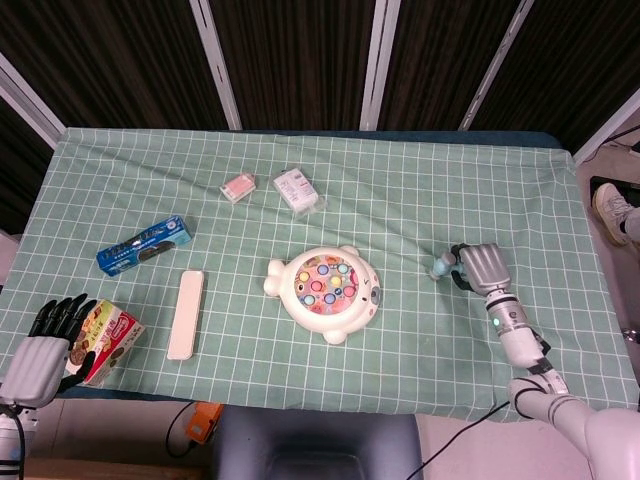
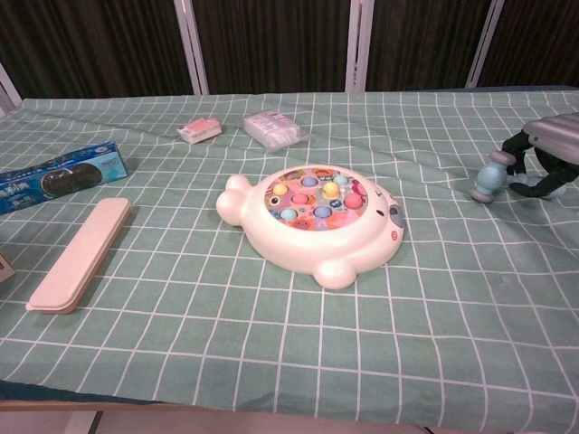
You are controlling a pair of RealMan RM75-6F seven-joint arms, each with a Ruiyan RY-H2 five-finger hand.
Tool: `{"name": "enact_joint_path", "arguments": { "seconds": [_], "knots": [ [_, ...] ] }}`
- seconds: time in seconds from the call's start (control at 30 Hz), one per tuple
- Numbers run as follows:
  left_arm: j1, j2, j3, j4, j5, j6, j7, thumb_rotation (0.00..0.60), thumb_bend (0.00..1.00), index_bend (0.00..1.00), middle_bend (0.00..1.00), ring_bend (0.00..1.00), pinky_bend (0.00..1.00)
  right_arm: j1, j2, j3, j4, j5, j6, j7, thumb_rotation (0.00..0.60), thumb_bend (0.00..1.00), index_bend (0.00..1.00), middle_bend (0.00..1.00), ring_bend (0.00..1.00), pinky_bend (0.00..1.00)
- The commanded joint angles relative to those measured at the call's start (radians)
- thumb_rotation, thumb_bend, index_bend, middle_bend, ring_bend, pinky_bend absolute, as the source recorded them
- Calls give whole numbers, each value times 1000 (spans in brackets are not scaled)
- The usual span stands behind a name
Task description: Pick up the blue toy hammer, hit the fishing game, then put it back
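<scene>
Left hand (image 1: 45,345) at the desk's 8 o'clock corner, fingers spread, holding nothing, fingertips just beside a snack box (image 1: 105,342) that overhangs the front edge. Blue biscuit box (image 1: 145,244) at 1 o'clock from the snack box, lying flat. Long beige case (image 1: 186,313) just right of those, lengthwise toward the front edge, well apart from both. Small pink packet (image 1: 238,187) and clear-wrapped white packet (image 1: 298,189) side by side, near each other at 11 o'clock from the fishing game. Fishing game (image 1: 325,285), white fish-shaped base with coloured round knobs in the round tray, sits near desk centre on the green checked cloth (image 1: 400,210); nothing touching it. Blue toy hammer (image 2: 492,177) lies at 3 o'clock from the game, well apart from it, head pointing toward the game, handle running under the right hand. Right hand (image 1: 480,267) sits over the handle end, fingers curled down around it; chest view shows dark fingers (image 2: 517,145) arched over the handle, but cannot tell whether they actually clamp it or whether the hammer is off the cloth
</scene>
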Motion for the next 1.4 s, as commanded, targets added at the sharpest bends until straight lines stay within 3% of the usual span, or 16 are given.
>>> {"name": "enact_joint_path", "arguments": {
  "seconds": [0.03,0.3,0.5,0.63,0.83,1.13,1.4],
  "knots": [
    [1,0,1,0,2,2,0,600,415,0,39,20,40,-3,28,8,-37,-3,23,-4,600,551,974,712,767,780],
    [3,2,3,-1,11,10,-6,600,416,0,39,21,40,-11,130,28,-222,-25,113,-57,600,551,974,712,767,780],
    [8,7,7,-1,23,22,-21,600,417,0,39,21,40,-15,244,45,-488,-54,190,-172,600,551,974,712,767,780],
    [13,13,11,0,39,37,-37,600,416,0,39,21,40,3,301,59,-691,-59,202,-323,600,550,974,712,767,780],
    [23,27,18,5,63,65,-77,600,416,0,39,23,39,61,288,87,-871,14,160,-600,600,550,975,713,768,780],
    [32,41,22,19,75,82,-122,600,415,0,39,23,40,157,161,90,-917,172,142,-974,600,550,974,713,769,780],
    [37,46,24,21,80,91,-133,600,416,0,39,23,40,186,97,54,-863,233,160,-1092,600,551,974,713,769,780]
  ]
}}
